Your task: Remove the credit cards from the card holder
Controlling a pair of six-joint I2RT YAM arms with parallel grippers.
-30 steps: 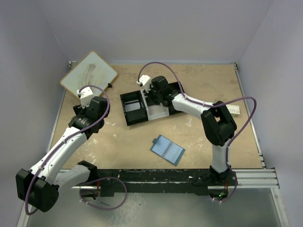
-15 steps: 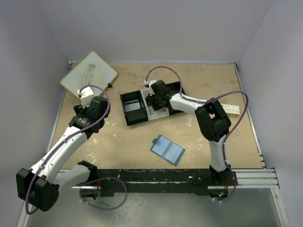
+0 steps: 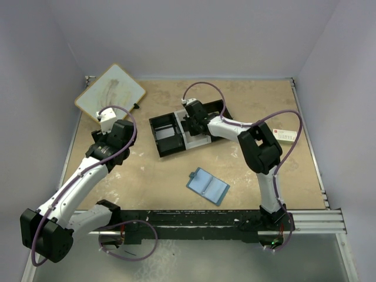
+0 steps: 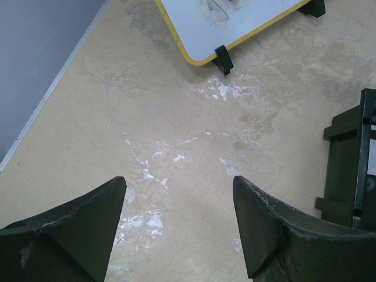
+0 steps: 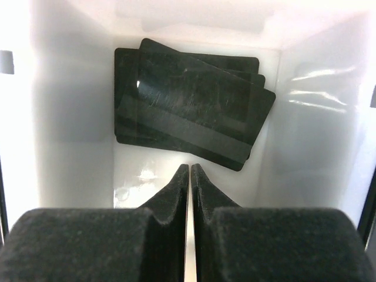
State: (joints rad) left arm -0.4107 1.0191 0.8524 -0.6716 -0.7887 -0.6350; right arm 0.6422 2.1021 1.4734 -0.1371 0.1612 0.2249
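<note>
The blue card holder (image 3: 207, 186) lies flat on the table in front of the arms, its snap tab at the left end, and neither gripper touches it. My right gripper (image 3: 191, 119) hangs over the white middle compartment of the black-and-white tray (image 3: 166, 143). In the right wrist view its jaws (image 5: 189, 168) are shut and hold nothing, just short of a small pile of black cards (image 5: 194, 117) on the compartment floor. My left gripper (image 3: 119, 131) is open and empty (image 4: 179, 194) above bare table, left of the tray.
A yellow-rimmed whiteboard (image 3: 110, 91) leans at the back left and also shows in the left wrist view (image 4: 235, 23). The tray's black end (image 4: 352, 158) is at that view's right edge. A white card with red and green print (image 3: 286, 136) lies at the right.
My right gripper has moved down over the tray, and the right arm's elbow has swung left, uncovering the white printed card. The left arm has not moved.
</note>
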